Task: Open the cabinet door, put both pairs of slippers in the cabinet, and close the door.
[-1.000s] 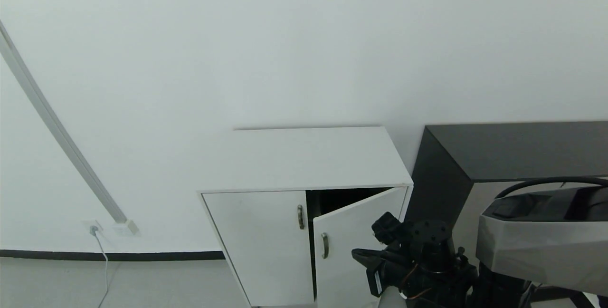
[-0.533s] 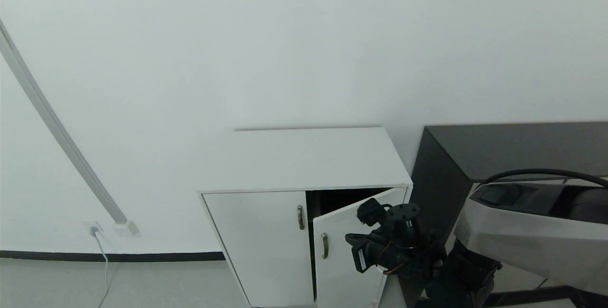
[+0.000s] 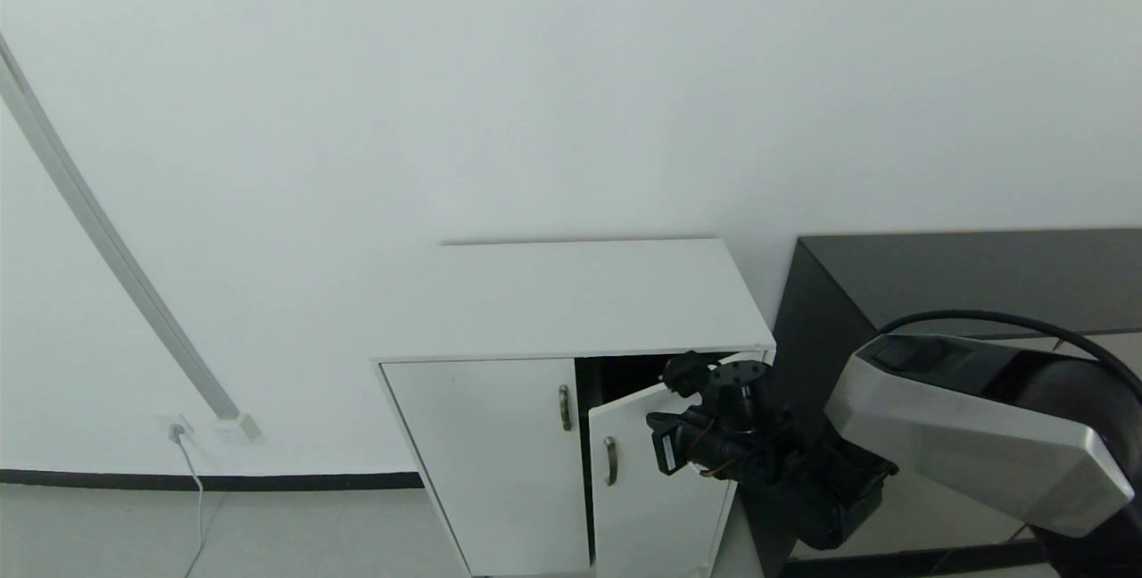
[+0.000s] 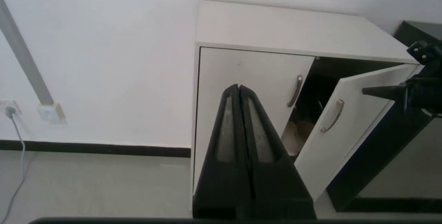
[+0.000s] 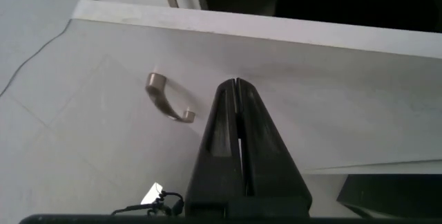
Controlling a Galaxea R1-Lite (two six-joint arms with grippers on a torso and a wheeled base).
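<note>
The white cabinet (image 3: 580,293) stands against the wall, its left door (image 3: 491,453) closed and its right door (image 3: 642,507) swung partly out. My right gripper (image 5: 238,86) is shut, its tips just in front of the outer face of the right door, beside the metal handle (image 5: 168,98) and below the door's top edge. The left wrist view shows that arm (image 4: 414,89) at the open door's upper part. My left gripper (image 4: 238,89) is shut and empty, held back from the cabinet and pointing at the left door. Something tan (image 4: 298,128) lies in the dark inside; I cannot tell what it is.
A dark table (image 3: 964,279) stands directly right of the cabinet. A wall socket with a hanging cable (image 3: 176,429) and a slanted wall strip (image 3: 107,243) are to the left. Bare floor (image 4: 97,189) lies in front of the cabinet.
My right arm has moved at about the same height, staying near the door's upper part. The door's angle looks the same.
</note>
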